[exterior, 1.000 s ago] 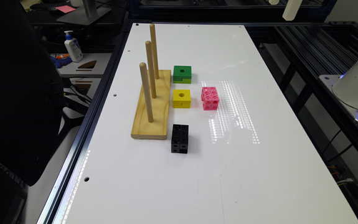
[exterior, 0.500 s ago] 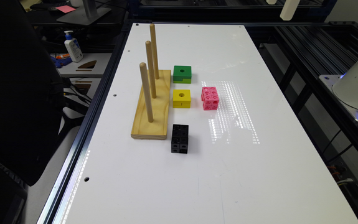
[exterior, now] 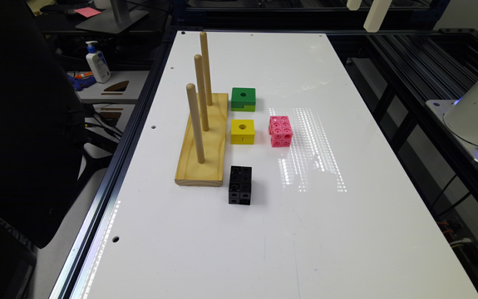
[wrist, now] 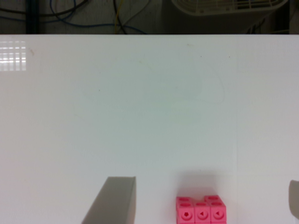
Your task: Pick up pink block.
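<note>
Four blocks lie on your white table (exterior: pixel 346 232), and the pink block (exterior: pixel 280 131) is the one nearest the exterior view's right. It stands flat on the tabletop, just beside the yellow block (exterior: pixel 242 131) but apart from it. The green block (exterior: pixel 243 99) is farther back, and the black block (exterior: pixel 240 191) sits nearer the camera, close to the end of the wooden peg base (exterior: pixel 203 145), whose three pegs stand upright.

From the wrist you see the gripper (wrist: pixel 205 200) spread wide and holding nothing: one finger (wrist: pixel 114 200) shows as a grey wedge, the other only as a sliver at the frame edge. The pink block (wrist: pixel 201 210) lies between the two, touching neither, with bare table around it. In the exterior view the pale fingertips (exterior: pixel 375 15) hang high above the table's far end.
</note>
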You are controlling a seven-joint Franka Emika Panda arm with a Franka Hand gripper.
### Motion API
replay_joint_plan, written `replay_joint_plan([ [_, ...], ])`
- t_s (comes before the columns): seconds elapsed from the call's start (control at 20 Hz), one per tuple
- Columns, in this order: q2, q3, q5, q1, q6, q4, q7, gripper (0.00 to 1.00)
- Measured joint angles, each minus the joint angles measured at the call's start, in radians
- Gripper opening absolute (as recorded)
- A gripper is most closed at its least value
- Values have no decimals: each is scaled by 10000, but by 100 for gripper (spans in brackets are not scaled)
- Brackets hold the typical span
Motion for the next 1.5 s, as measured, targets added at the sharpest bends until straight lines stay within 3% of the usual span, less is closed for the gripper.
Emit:
replay_joint_plan([
  [0.15, 15, 30, 23, 2, 12, 36, 4, 100],
  [0.4, 309, 216, 133, 11, 35, 334, 66, 100],
  [0.55, 614, 312, 149, 11, 45, 588, 131, 100],
  [0.75, 1021, 347, 150, 11, 81, 851, 153, 100],
  [1.1, 2065, 367, 150, 10, 1016, 852, 159, 100],
  [1.5, 2272, 372, 150, 10, 1159, 775, 159, 100],
])
